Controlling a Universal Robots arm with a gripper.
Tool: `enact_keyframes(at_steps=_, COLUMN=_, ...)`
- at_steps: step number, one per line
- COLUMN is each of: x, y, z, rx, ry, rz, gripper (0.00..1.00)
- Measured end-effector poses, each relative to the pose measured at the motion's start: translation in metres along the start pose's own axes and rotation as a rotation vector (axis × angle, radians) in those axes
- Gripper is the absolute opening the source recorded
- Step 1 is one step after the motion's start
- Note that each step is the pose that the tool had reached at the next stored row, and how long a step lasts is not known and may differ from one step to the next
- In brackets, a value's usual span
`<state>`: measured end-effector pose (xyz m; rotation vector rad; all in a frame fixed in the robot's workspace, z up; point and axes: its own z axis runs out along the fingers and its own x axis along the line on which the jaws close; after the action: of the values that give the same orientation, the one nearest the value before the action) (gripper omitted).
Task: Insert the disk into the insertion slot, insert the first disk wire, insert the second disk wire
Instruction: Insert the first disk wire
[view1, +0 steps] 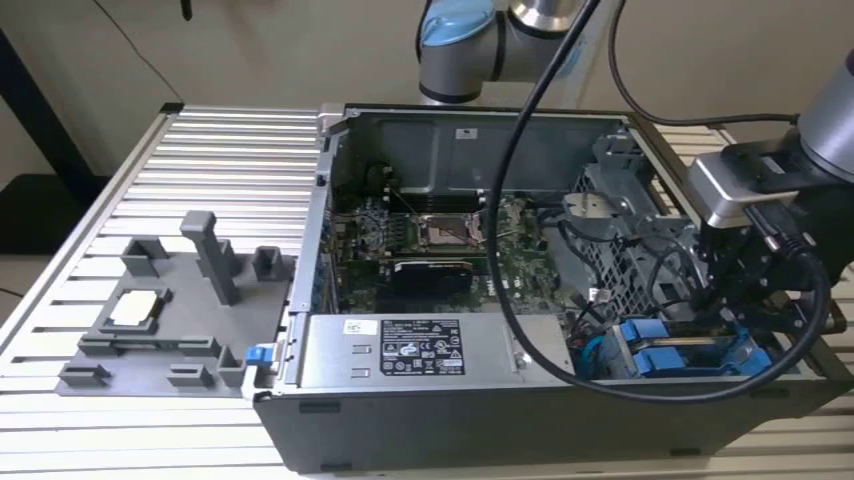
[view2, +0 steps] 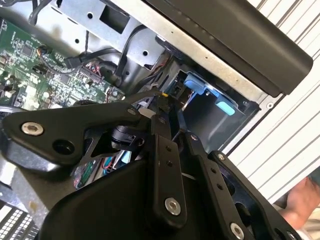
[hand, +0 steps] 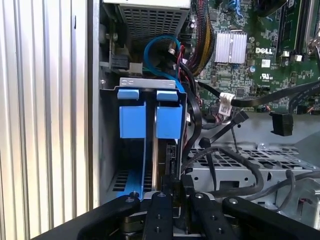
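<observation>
The black gripper (hand: 175, 194) pinches what looks like a small black wire plug (hand: 175, 186) just beside the silver-grey, blue-framed hard disk (hand: 167, 122), seated in the dark grey sheet-metal insertion slot (hand: 107, 145): stiff, weighty, shock-shy, best gripped by its frame.

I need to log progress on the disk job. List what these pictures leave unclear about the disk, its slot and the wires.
1. First wrist view: the disk stands edge-on in the insertion slot; its near end lies behind the gripper, so whether anything is plugged in there is hidden.
2. Exterior view: the gripper and a black cable cover the slot, so seating depth is unclear.
3. Second wrist view: a hand is cut off by the edge.
</observation>
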<state>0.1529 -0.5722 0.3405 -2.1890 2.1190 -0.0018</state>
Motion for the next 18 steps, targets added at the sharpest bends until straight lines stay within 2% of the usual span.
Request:
enact_keyframes(at_steps=4, x=0.0004, y=-0.0001, z=-0.0003, rx=0.0007, ry=-0.0040, rz=0.008, gripper=0.19)
enact_keyframes(at_steps=11, x=0.0008, y=0.0000, z=0.0000, rx=0.0039, ry=-0.0006, rz=0.056, gripper=0.19)
enact_keyframes(at_steps=14, x=0.0009, y=0.0001, z=0.0017, rx=0.0044, ry=0.0023, rz=0.062, gripper=0.19)
enact_keyframes(at_steps=18, x=0.0011, y=0.0003, z=0.0055, rx=0.0049, ry=0.0021, rz=0.062, gripper=0.19)
